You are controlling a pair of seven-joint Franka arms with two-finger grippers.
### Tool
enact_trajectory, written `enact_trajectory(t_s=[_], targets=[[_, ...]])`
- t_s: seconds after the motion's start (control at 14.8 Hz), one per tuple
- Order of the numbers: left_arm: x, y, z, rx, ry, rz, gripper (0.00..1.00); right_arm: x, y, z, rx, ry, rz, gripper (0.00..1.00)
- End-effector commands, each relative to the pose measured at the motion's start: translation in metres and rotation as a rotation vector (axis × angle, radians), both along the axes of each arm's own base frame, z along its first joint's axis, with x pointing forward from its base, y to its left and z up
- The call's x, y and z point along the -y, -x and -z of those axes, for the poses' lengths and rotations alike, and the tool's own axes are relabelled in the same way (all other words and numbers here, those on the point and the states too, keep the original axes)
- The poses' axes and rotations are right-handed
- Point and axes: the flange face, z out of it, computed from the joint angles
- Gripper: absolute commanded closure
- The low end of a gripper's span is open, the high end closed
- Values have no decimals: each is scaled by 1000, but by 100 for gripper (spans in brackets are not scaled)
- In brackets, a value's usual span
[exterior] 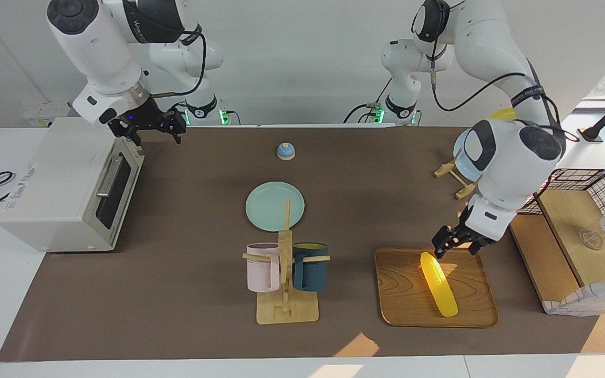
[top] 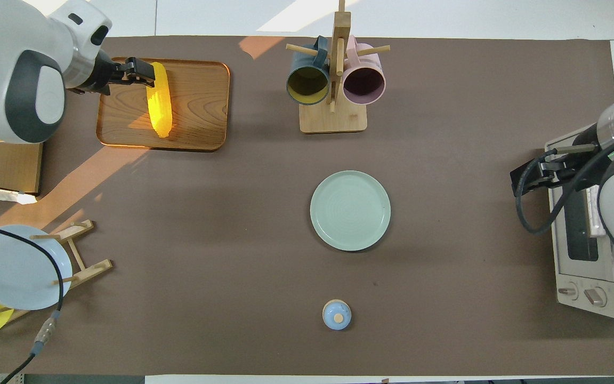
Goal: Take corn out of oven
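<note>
The corn (exterior: 438, 284) lies flat on a wooden tray (exterior: 405, 304) toward the left arm's end of the counter (exterior: 187, 294), well apart from the oven (exterior: 66, 184), whose door looks shut. It appears smooth and glossy (plastic, I would guess), so likely light, stiff and a little slippery, and its round body may roll if nudged. The thick middle seems the surest place to take hold, across its width; the tapered ends would tend to squeeze out of a grip.

The left claw (exterior: 455, 242) hangs well above the tray's edge, by the end of the corn nearer the robots, fingers spread and holding nothing. The right claw (exterior: 155, 126) hovers over the top corner of the oven, also spread and empty, apparently waiting.

With the corn out and resting on the tray, the job looks essentially finished.
</note>
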Motion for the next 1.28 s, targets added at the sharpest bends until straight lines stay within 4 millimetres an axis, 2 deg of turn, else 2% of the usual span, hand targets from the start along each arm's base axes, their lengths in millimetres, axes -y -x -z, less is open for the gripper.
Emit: enact_trajectory(t_s=[0.0, 0.27, 0.47, 0.61, 0.74, 0.88, 1.08, 1.22], targets=[[-12, 33, -47, -45, -17, -5, 0, 1, 4, -4, -6, -22, 8, 0], [-18, 83, -104, -123, -78, 17, 0, 1, 4, -4, -6, -22, 8, 0], [-20, 118, -130, -173, -88, 28, 0, 1, 2, -5, 13, -24, 8, 0], [-19, 142, -126, -206, -95, 40, 0, 1, 1, -6, 19, -24, 9, 0], [-15, 165, -113, -240, -104, 48, 0, 1, 2, -6, 14, -24, 10, 0], [-15, 171, -103, -247, -106, 62, 0, 2, 2, -5, 8, -24, 10, 0], [-1, 166, -116, -219, -108, 90, 0, 20, 0, -7, 18, -25, 45, 0], [2, 163, -114, -222, -107, 96, 0, 33, -1, -11, 30, -27, 68, 0]])
